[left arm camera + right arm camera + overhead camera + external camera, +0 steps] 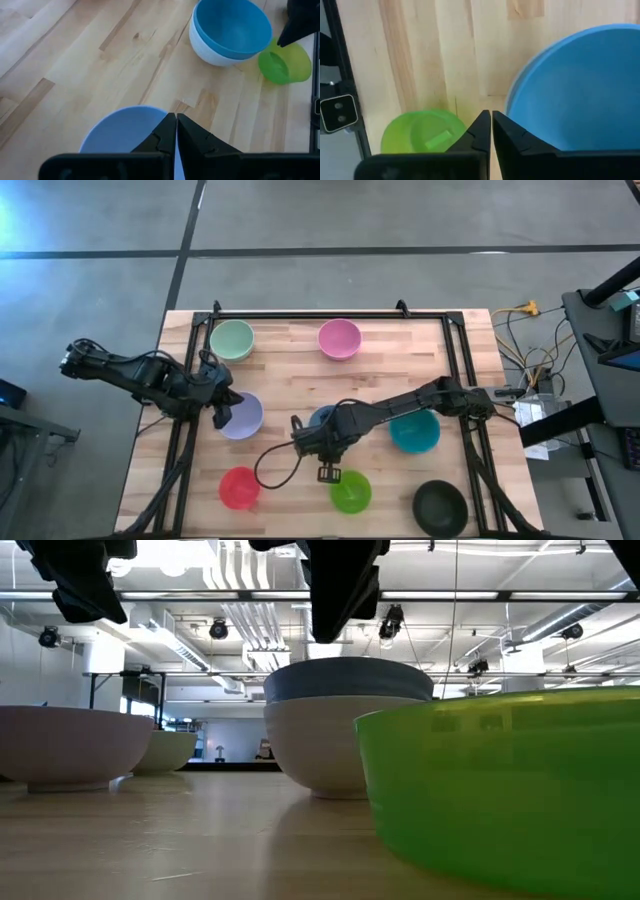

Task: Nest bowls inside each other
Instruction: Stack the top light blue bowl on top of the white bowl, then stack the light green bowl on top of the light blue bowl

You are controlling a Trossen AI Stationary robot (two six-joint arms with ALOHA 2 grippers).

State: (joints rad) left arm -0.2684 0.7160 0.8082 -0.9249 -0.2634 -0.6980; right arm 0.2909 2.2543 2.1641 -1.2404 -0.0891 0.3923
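Wooden bench (290,370) is carrying single bowls and one nested pair: the blue bowl (232,26) is sitting inside the white bowl (210,52), just behind the right hand (327,472). That hand's fingers are pressed together, holding nothing; the bright green bowl (351,491) is lying just ahead, nearest. The left hand (221,418), also pressed together, is waiting over the lavender bowl (243,417).

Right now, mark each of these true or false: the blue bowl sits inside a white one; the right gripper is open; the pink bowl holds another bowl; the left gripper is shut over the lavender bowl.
1. The blue bowl sits inside the white bowl. True.
2. The right gripper is open. False: its fingers are shut, empty, between the blue and bright green bowl.
3. The pink bowl holds another bowl. False: it stands alone.
4. The left gripper is shut over the lavender bowl. True.
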